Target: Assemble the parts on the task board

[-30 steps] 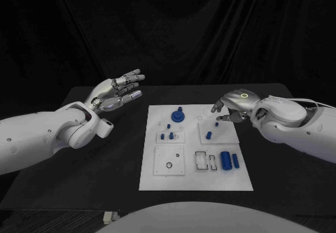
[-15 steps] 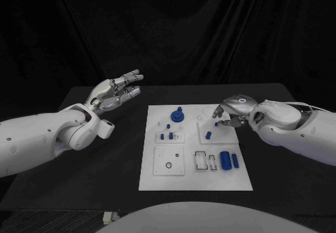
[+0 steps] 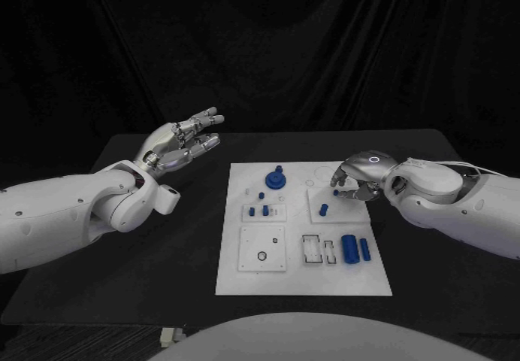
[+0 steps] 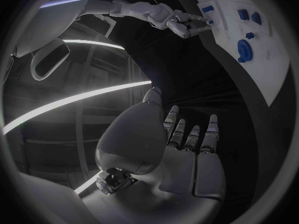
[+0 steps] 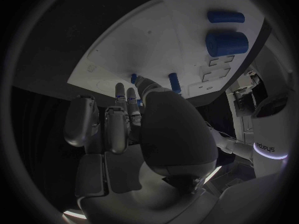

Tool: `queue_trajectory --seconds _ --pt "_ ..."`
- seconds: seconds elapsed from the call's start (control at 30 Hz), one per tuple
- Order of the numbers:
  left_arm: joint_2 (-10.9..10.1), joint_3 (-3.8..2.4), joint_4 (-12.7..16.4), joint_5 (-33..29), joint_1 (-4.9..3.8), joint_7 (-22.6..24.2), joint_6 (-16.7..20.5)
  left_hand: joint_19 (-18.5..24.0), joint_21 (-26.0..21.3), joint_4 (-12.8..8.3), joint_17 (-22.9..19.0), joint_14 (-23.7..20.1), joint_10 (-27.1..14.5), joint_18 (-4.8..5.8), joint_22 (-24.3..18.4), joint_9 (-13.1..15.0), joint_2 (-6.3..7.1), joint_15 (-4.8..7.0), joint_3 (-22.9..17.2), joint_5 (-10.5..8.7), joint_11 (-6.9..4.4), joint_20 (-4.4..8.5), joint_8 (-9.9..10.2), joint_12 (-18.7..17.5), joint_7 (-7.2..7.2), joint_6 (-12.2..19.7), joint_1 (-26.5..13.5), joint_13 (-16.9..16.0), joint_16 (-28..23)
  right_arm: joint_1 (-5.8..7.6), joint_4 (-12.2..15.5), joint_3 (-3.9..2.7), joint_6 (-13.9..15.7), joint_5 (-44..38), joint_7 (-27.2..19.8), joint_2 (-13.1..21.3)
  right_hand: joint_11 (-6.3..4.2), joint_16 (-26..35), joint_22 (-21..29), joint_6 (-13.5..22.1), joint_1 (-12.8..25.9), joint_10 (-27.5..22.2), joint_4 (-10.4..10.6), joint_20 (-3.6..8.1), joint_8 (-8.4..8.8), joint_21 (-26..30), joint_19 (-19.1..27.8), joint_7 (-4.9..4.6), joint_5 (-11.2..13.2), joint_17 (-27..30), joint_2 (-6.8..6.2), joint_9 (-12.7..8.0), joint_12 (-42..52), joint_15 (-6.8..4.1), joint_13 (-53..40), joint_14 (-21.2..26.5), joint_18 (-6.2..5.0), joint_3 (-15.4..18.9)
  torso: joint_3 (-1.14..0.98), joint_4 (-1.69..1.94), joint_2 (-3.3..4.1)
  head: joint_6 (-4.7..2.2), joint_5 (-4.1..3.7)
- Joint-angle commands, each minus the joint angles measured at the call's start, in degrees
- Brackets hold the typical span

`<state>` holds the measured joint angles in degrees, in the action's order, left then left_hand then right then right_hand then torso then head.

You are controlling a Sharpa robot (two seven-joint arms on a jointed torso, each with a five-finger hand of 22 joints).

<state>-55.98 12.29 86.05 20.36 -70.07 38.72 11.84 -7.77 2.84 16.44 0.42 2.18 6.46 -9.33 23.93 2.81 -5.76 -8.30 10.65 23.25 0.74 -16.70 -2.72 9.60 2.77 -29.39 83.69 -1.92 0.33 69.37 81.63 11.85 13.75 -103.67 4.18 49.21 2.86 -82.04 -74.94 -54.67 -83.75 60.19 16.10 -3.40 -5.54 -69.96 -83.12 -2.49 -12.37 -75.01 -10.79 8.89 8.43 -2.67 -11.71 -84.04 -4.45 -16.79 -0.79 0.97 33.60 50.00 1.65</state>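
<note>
The white task board lies in the middle of the table. On it are a blue round part, short blue pegs, a large blue cylinder and a smaller one. My right hand hangs over the board's far right corner, its fingers curled down around a small blue peg; I cannot tell whether they grip it. The right wrist view shows those fingers reaching toward two pegs on the board. My left hand is raised left of the board, fingers apart, holding nothing.
A black ring sits in a square plate at the board's near left. Two rectangular slots lie beside the cylinders. Bare black table surrounds the board.
My right hand has sunk lower and drawn in over the small peg at the board's far right. The left hand has hardly moved.
</note>
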Motion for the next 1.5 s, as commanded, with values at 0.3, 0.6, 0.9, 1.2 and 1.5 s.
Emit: queue_trajectory --seconds 0.3,0.6,0.9,1.2,1.5 --pt "0.4 -0.06 -0.5 -0.9 0.44 2.7 -1.6 -0.1 -0.2 -0.1 0.1 0.1 0.1 0.98 -0.2 0.0 -0.26 -0.77 0.5 0.58 0.8 -0.19 0.0 0.6 0.58 0.0 1.1 0.0 0.2 -0.7 -0.9 -0.04 0.7 0.4 1.0 -0.6 0.0 0.4 -9.6 -1.0 0.7 1.0 -0.2 -0.08 -0.8 0.3 0.4 -0.14 1.3 -6.7 0.27 0.4 0.7 -0.11 -0.3 -3.7 0.3 -1.0 0.01 0.01 0.0 0.0 0.18" --pt "0.9 -0.06 -1.1 -0.9 1.0 2.5 -2.2 -0.9 0.0 -0.1 0.3 1.2 0.6 1.59 0.2 0.1 -0.51 -1.33 0.8 1.18 1.45 -0.22 -0.1 1.2 1.06 -0.5 1.9 -0.1 0.4 -0.92 -1.6 -0.04 1.4 0.5 0.2 -1.2 -0.13 0.8 -9.5 -2.1 0.3 1.2 -0.6 -0.03 -1.55 0.8 0.6 -0.25 1.0 -6.1 0.61 1.1 1.2 -0.18 -0.4 -3.6 0.21 -1.9 0.0 0.02 -0.02 0.0 0.38" --pt "1.2 -0.06 -1.4 -0.9 1.4 2.4 -2.8 -2.6 0.6 -0.2 0.5 2.6 0.8 2.18 2.1 0.1 -0.97 -1.73 1.0 1.74 1.82 -0.22 -0.1 1.6 1.37 -0.8 2.8 -0.1 0.7 -1.31 -2.8 -0.04 1.9 1.4 -0.8 -2.1 -0.27 1.6 -9.3 -3.7 -0.4 1.4 -1.4 0.06 -2.74 1.6 1.0 -0.6 -0.2 -5.2 0.8 2.2 1.7 -0.29 -0.6 -3.2 0.07 -3.0 0.01 0.02 -0.02 0.0 0.58" --pt "1.3 -0.06 -1.6 -0.9 1.51 2.4 -3.0 -4.1 1.2 -0.3 0.8 4.1 0.9 2.72 3.2 0.1 -1.06 -2.08 1.2 2.3 2.02 -0.22 -0.1 1.8 1.53 -1.0 3.4 -0.1 1.1 -1.47 -3.3 -0.04 2.4 1.7 -1.6 -2.5 -0.58 1.9 -9.2 -5.5 -1.1 1.7 -3.0 0.21 -4.41 2.1 1.2 -1.31 -2.7 -4.8 0.75 4.0 2.2 -0.48 -0.7 -3.1 -0.02 -4.1 0.01 0.03 -0.01 0.0 0.59" --pt "1.6 -0.06 -1.8 -0.9 1.58 2.4 -3.1 -5.2 1.6 -0.4 1.0 5.4 1.0 3.07 4.0 0.1 -1.08 -2.35 1.4 2.6 2.09 -0.18 -0.1 2.0 1.62 -1.2 3.9 -0.2 1.5 -1.52 -3.3 -0.04 2.6 1.7 -2.1 -2.4 -0.92 2.0 -9.1 -6.2 -1.1 2.4 -4.0 0.41 -5.4 2.3 1.2 -1.74 -3.1 -4.6 0.75 5.4 2.9 -0.71 -0.9 -3.0 -0.04 -4.5 0.0 0.04 0.0 0.0 0.65"
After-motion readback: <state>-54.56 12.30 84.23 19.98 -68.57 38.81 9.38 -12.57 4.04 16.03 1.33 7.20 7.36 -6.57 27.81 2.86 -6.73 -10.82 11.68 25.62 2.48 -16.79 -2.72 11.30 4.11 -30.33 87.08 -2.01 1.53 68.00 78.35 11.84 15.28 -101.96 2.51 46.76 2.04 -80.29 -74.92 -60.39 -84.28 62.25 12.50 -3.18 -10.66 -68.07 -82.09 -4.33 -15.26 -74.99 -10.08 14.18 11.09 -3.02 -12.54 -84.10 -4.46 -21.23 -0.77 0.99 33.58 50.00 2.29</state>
